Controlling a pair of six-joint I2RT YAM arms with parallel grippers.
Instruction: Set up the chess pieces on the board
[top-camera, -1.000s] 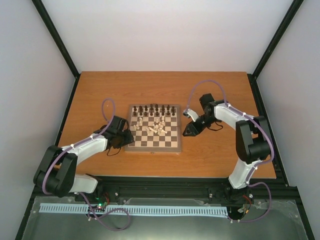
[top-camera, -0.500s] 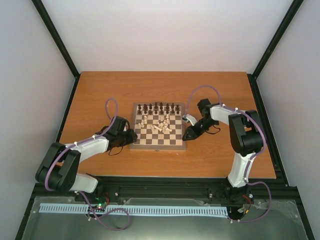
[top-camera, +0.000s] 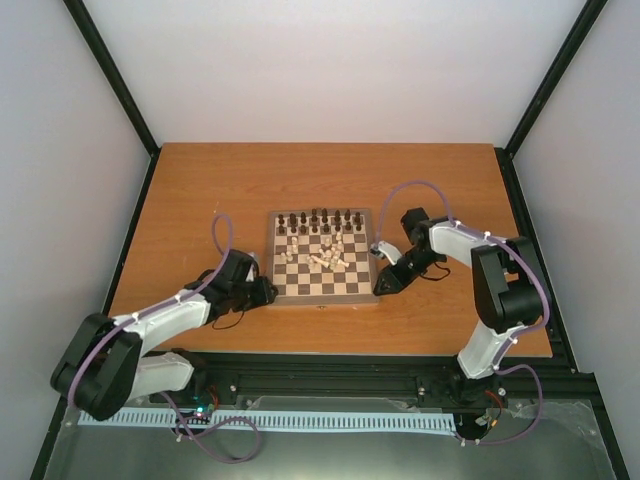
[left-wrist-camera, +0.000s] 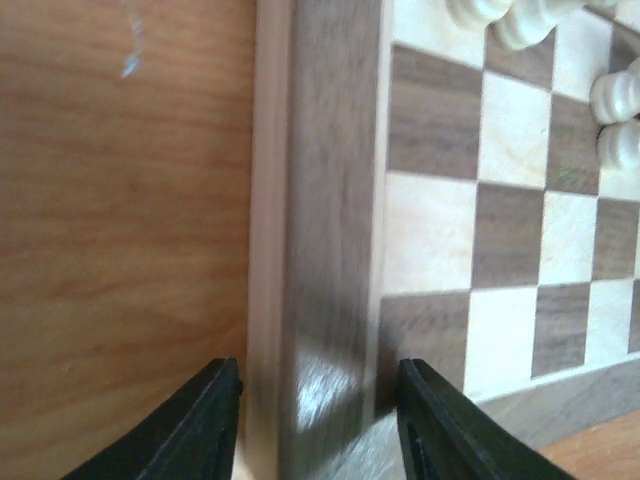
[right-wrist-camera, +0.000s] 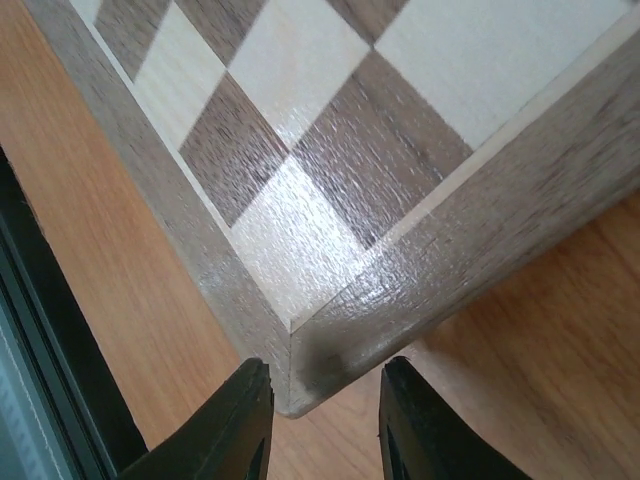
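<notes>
While your left end effector (left-wrist-camera: 318, 405) sits with its jaws parted astride the left border of the board (left-wrist-camera: 330, 200), one finger is down beside the frame over the tabletop (left-wrist-camera: 120, 250) and the other is above the checkered squares. Nothing is clamped there that you can see. Your right end effector (right-wrist-camera: 325, 400) is likewise parted, with the board's near right corner poking in between the two fingers.

That corner is the weak spot. It is a wedge, so a squeeze on it is likely to push the board away or twist it rather than hold it.

If one arm bites or pushes before the other, expect the board to turn on the tabletop. It lies near the middle, a little towards the arms.

Any jolt travels to the chess pieces. The dark pieces (top-camera: 320, 218) stand in two rows along the far edge and could topple. The cream pieces (top-camera: 325, 255) are in a loose cluster on the middle squares, several apparently lying down, and may roll off the squares or over the frame.

Watch the left outer finger too: it rides low beside the frame and could drag on the wood.
</notes>
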